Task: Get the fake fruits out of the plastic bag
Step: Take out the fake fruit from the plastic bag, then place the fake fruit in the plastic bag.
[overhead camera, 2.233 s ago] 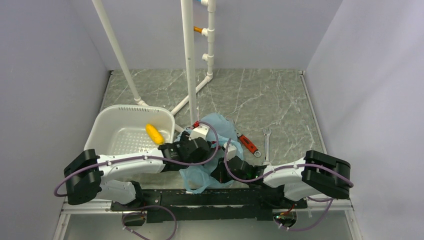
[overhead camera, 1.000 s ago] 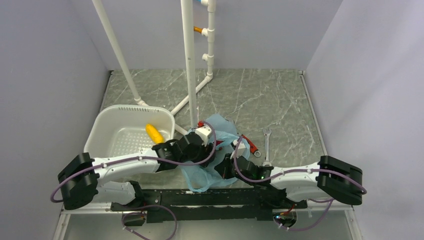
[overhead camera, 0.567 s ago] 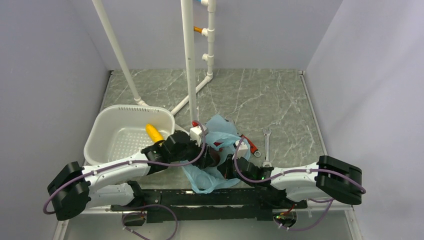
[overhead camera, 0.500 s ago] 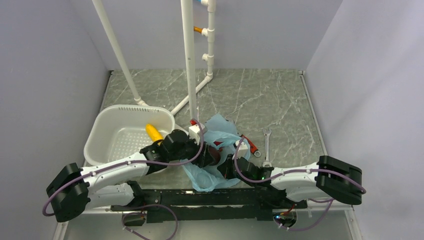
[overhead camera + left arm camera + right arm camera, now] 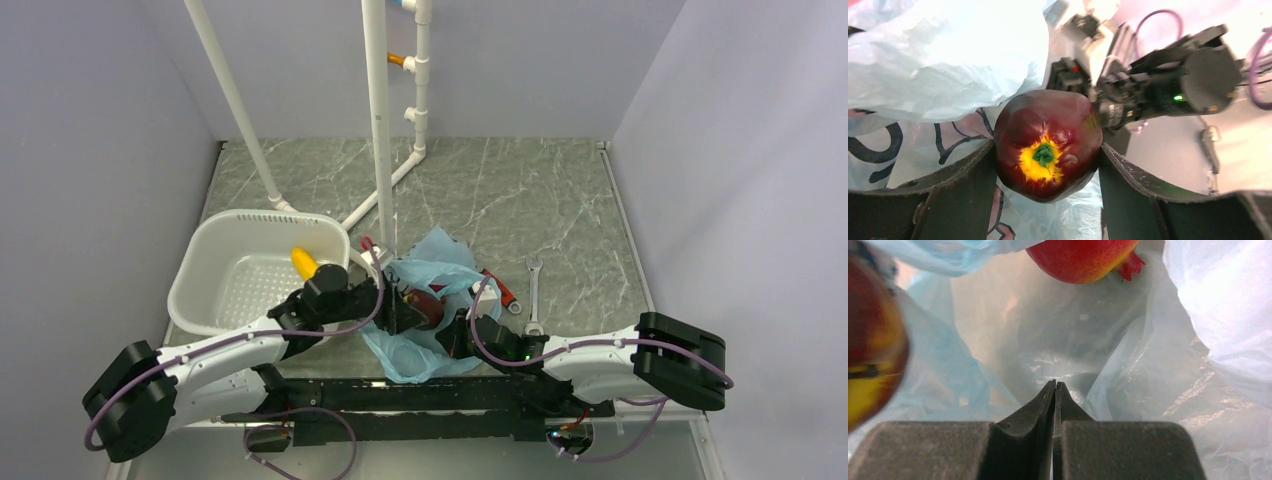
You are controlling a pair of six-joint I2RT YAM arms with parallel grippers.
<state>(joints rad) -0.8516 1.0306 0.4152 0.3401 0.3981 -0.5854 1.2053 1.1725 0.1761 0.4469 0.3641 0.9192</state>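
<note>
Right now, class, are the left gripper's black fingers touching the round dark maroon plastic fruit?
Touching. In the left wrist view, both fingers of the left gripper press against the round dark maroon plastic fruit with no gap.

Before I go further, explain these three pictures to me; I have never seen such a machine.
Two robot arms are bolted to the near edge of a table. The wide picture looks down from above and behind them; the other two come from cameras on each wrist. On the table lie a white basket with a yellow fruit in it, a blue bag, a red-handled wrench and a spanner. The left jaws grip a maroon fruit at the bag's mouth. The right jaws are shut, seemingly pinching the bag's film. A red fruit lies in the bag.
</note>
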